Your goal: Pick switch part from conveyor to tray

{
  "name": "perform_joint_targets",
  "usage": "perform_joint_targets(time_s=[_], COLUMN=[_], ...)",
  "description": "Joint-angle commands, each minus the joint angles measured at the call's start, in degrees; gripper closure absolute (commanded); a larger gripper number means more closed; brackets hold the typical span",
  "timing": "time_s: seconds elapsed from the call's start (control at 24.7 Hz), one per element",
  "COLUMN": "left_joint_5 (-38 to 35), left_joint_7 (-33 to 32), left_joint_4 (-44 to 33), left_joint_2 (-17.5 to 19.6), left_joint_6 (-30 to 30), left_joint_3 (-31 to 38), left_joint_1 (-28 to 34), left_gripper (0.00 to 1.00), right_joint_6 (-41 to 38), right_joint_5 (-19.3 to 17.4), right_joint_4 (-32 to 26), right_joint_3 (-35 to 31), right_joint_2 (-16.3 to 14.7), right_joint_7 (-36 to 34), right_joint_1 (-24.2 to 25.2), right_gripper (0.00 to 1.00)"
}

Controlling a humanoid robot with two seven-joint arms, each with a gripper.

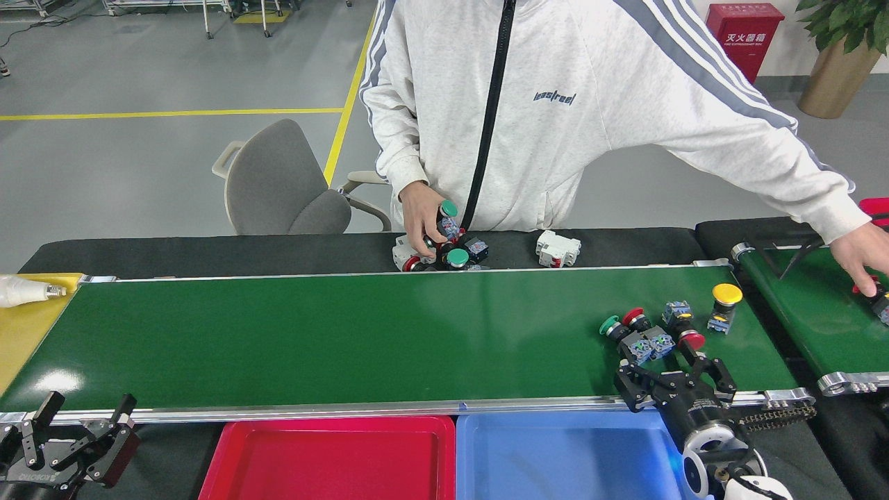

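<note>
The conveyor [333, 333] is dark green with silver rails, the trays are red [333, 462] and blue [569, 458], the switch caps are green [610, 323], red [633, 317] and yellow [727, 294], and the person's jacket [555, 111] is light grey with darker grey stripes.

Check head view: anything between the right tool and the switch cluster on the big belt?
Nothing: only bare belt of the conveyor lies between the open right tool and the switch cluster, head view.
</note>
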Motion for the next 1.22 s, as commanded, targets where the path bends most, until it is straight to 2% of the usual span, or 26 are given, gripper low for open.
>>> perform_joint_targets(time_s=[0.0, 0.24, 0.28, 0.32, 0.37, 0.41, 0.53, 0.57, 0.73, 0.85, 0.89, 0.97, 1.05, 1.14, 1.18], left_joint_5=[0.06, 0.06, 0.06, 0.06, 0.06, 0.06, 0.06, 0.06, 0.06, 0.15, 0.15, 0.06, 0.06, 0.15, 0.15], left_joint_7=[0.27, 0.27, 0.27, 0.27, 0.27, 0.27, 0.27, 0.27, 0.27, 0.27, 0.27, 0.27, 0.27, 0.27, 0.27], left_joint_4=[-0.55, -0.55, -0.55, -0.55, -0.55, -0.55, -0.46, -0.46, -0.46, -0.46, -0.46, -0.46, -0.55, -0.90, -0.90], left_joint_2=[0.70, 0.70, 0.70, 0.70, 0.70, 0.70, 0.61, 0.61, 0.61, 0.61, 0.61, 0.53, 0.61, 0.44, 0.44], left_joint_6=[0.16, 0.16, 0.16, 0.16, 0.16, 0.16, 0.16, 0.16, 0.16, 0.16, 0.16, 0.16, 0.16, 0.07, -0.02], left_joint_3=[0.10, -0.16, -0.34, -0.34, -0.25, -0.16, 0.10, 0.19, 0.19, 0.19, 0.19, 0.19, -0.16, -0.42, -0.42], left_joint_1=[-0.39, -0.48, -0.66, -0.83, -0.83, -0.83, -0.83, -0.83, -0.74, -0.74, -0.74, -0.66, -0.83, -0.83, -0.83], left_gripper=[0.00, 0.00, 0.00, 0.00, 0.00, 0.00, 0.00, 0.00, 0.00, 0.00, 0.00, 0.00, 0.00, 0.00, 0.00], right_joint_6=[0.09, 5.10, 5.80, 5.89, 5.54, 5.28, 5.01, 4.22, -0.44, -8.52, -11.51, -13.62, -13.18, -12.92, -13.18], right_joint_5=[-0.08, 0.01, 0.01, 0.01, 0.01, 0.01, -0.08, -0.08, 0.01, 0.09, 0.09, 0.71, 1.24, 2.12, 2.12], right_joint_4=[0.31, 9.27, 9.89, 10.24, 10.15, 10.15, 9.71, 9.27, 3.38, -4.44, -6.99, -8.92, -8.75, -8.75, -8.75], right_joint_3=[0.74, 6.28, 7.07, 8.21, 9.79, 10.67, 11.20, 11.20, 11.29, 14.71, 17.00, 23.50, 30.36, 34.14, 35.02], right_joint_2=[0.41, 3.49, 3.49, 3.58, 3.14, 2.96, 2.70, 2.70, 3.05, 3.14, 3.14, 3.40, 4.54, 5.77, 5.95], right_joint_7=[0.00, -0.18, -0.18, -0.26, -0.62, -0.97, -1.41, -1.67, -2.55, -4.48, -6.42, -8.09, -8.53, -10.28, -10.90], right_joint_1=[-2.09, -9.03, -9.74, -9.91, -10.00, -10.00, -9.91, -9.74, -7.01, -3.14, -1.91, -0.95, -0.95, -0.77, -0.60], right_gripper=[0.00, 0.01, 0.04, 0.13, 0.33, 0.48, 0.77, 0.83, 0.87, 0.87, 0.83, 0.70, 0.42, 0.02, 0.01])
